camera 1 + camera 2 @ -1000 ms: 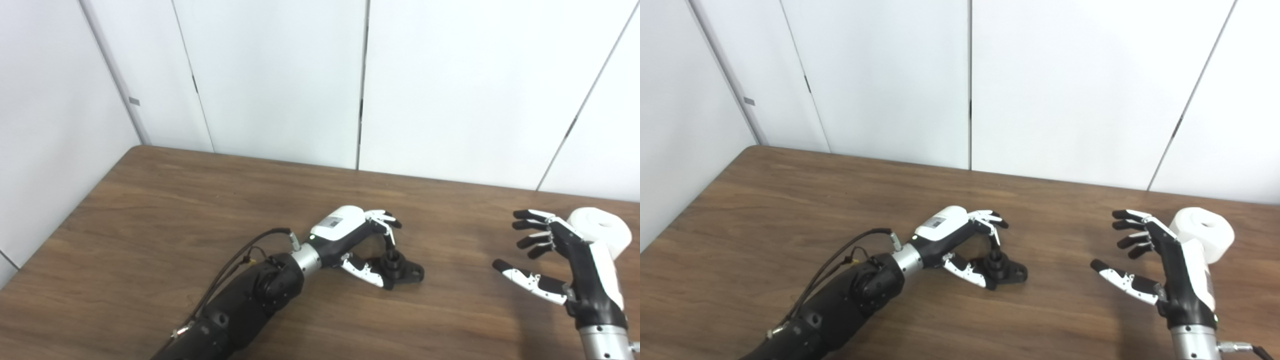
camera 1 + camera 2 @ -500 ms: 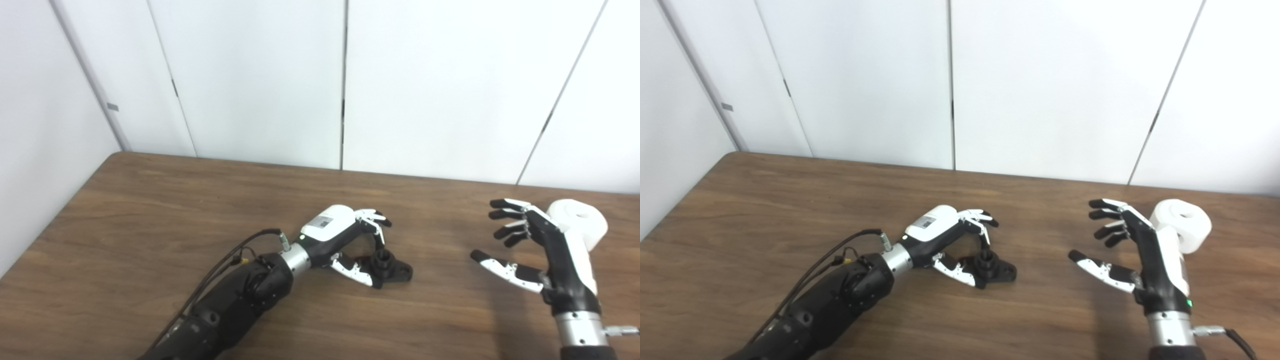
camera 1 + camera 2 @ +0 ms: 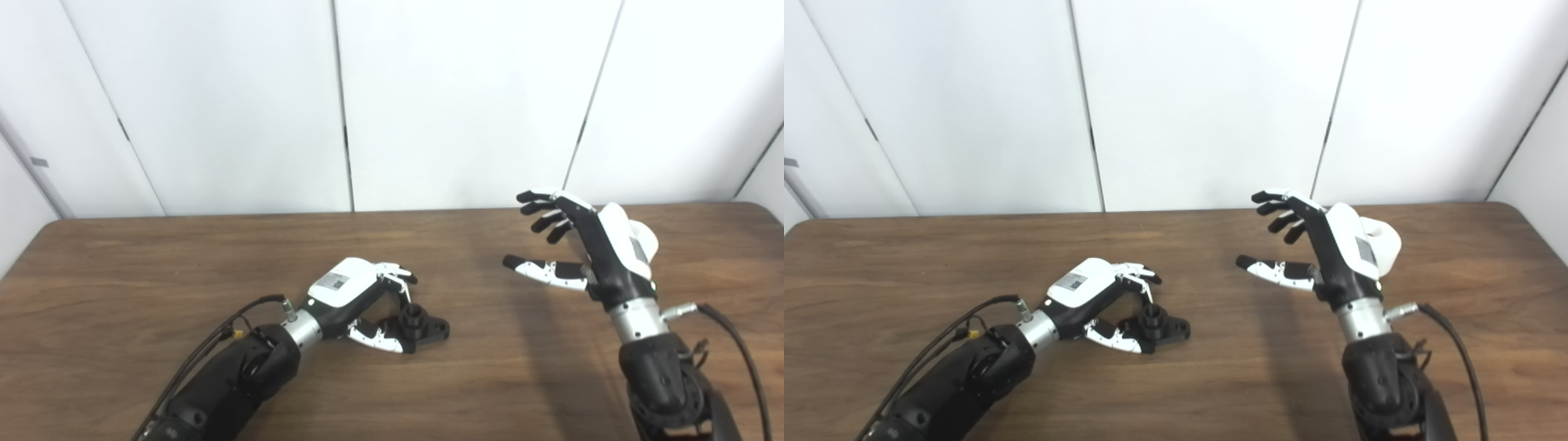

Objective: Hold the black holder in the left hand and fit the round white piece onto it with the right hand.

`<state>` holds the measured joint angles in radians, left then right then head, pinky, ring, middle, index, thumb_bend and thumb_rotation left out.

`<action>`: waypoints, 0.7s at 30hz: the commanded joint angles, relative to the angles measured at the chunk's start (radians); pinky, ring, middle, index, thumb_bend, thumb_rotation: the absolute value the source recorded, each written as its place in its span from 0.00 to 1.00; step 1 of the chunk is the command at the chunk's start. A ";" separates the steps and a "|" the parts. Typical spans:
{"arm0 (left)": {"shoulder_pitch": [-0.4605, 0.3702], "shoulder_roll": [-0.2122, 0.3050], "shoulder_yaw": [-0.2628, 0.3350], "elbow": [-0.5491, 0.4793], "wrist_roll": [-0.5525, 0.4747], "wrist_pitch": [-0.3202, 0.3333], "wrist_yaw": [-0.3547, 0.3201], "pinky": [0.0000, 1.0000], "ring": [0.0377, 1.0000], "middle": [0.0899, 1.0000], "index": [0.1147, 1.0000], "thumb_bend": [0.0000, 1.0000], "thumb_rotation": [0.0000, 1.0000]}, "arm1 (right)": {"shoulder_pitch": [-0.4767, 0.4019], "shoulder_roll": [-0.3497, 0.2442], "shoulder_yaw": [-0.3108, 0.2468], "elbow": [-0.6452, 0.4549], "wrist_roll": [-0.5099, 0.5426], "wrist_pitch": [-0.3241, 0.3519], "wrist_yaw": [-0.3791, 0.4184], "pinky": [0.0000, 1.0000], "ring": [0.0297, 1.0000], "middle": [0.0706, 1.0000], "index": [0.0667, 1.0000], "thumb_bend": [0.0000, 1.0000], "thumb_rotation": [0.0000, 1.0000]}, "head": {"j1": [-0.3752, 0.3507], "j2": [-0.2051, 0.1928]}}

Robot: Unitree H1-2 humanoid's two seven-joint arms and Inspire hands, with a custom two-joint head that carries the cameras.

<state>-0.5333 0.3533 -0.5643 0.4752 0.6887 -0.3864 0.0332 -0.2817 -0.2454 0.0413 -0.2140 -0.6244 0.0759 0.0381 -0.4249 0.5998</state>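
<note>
Raised off the counter (image 3: 122, 257), the right hand (image 3: 1323, 251) hovers spread and empty, hiding the round white piece (image 3: 1383, 240) behind it. Left hand (image 3: 358, 300) cups the black holder (image 3: 422, 321); reaching blind could knock the piece away.

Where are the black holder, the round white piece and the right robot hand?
black holder (image 3: 1165, 326): right eye view, on its flat base beside the post.
round white piece (image 3: 1387, 244): right eye view, on its visible side.
right robot hand (image 3: 603, 257): left eye view, on its back.
</note>
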 commanded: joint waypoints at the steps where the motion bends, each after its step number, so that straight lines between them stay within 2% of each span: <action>1: 0.047 0.062 -0.033 0.049 0.064 0.004 -0.065 0.77 0.85 0.79 0.42 0.52 0.06 | -0.068 -0.048 -0.007 -0.044 -0.039 0.027 0.020 0.46 0.57 0.66 0.70 0.56 0.24 | -0.028 -0.009; 4: 0.044 0.069 -0.033 0.063 0.064 -0.013 -0.051 0.75 0.83 0.78 0.42 0.52 0.06 | -0.110 -0.096 -0.012 -0.062 -0.077 0.097 0.086 0.49 0.62 0.71 0.73 0.61 0.29 | -0.102 -0.037; 7: 0.042 0.076 -0.036 0.063 0.067 -0.008 -0.061 0.75 0.83 0.78 0.42 0.52 0.06 | -0.149 -0.174 0.004 -0.070 -0.153 0.159 0.170 0.53 0.69 0.77 0.77 0.64 0.35 | -0.160 -0.066; 10: 0.044 0.081 -0.036 0.058 0.075 -0.011 -0.049 0.73 0.82 0.77 0.42 0.52 0.06 | -0.178 -0.245 0.019 -0.059 -0.206 0.189 0.237 0.62 0.78 0.82 0.79 0.68 0.35 | -0.204 -0.087; 12: 0.041 0.080 -0.037 0.081 0.076 -0.037 -0.022 0.71 0.80 0.76 0.42 0.52 0.06 | -0.190 -0.272 0.028 -0.058 -0.235 0.218 0.277 0.69 0.84 0.87 0.81 0.71 0.35 | -0.221 -0.095; 14: 0.039 0.081 -0.039 0.091 0.081 -0.043 -0.015 0.71 0.80 0.75 0.42 0.52 0.05 | -0.203 -0.296 0.040 -0.056 -0.269 0.244 0.320 0.72 0.86 0.89 0.82 0.73 0.34 | -0.253 -0.105; 15: 0.038 0.083 -0.041 0.093 0.085 -0.042 -0.013 0.71 0.80 0.75 0.42 0.52 0.06 | -0.211 -0.313 0.049 -0.058 -0.297 0.262 0.355 0.75 0.89 0.91 0.83 0.79 0.30 | -0.257 -0.106; 16: 0.036 0.085 -0.043 0.095 0.092 -0.043 -0.009 0.71 0.80 0.75 0.42 0.52 0.06 | -0.222 -0.335 0.060 -0.058 -0.339 0.284 0.401 0.78 0.92 0.94 0.85 0.79 0.33 | -0.274 -0.111; 17: 0.035 0.087 -0.044 0.097 0.096 -0.044 -0.006 0.70 0.79 0.75 0.42 0.52 0.06 | -0.230 -0.348 0.068 -0.058 -0.369 0.300 0.433 0.84 0.95 0.96 0.88 0.84 0.35 | -0.283 -0.114; 21: 0.031 0.092 -0.049 0.125 0.102 -0.068 0.025 0.69 0.79 0.75 0.42 0.52 0.06 | -0.272 -0.392 0.111 -0.052 -0.512 0.344 0.588 0.94 1.00 1.00 0.92 0.94 0.38 | -0.311 -0.125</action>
<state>-0.5484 0.3780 -0.5820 0.5287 0.7190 -0.4685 0.1176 -0.4835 -0.5988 0.1595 -0.2438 -1.0740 0.3934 0.5903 -0.7316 0.4755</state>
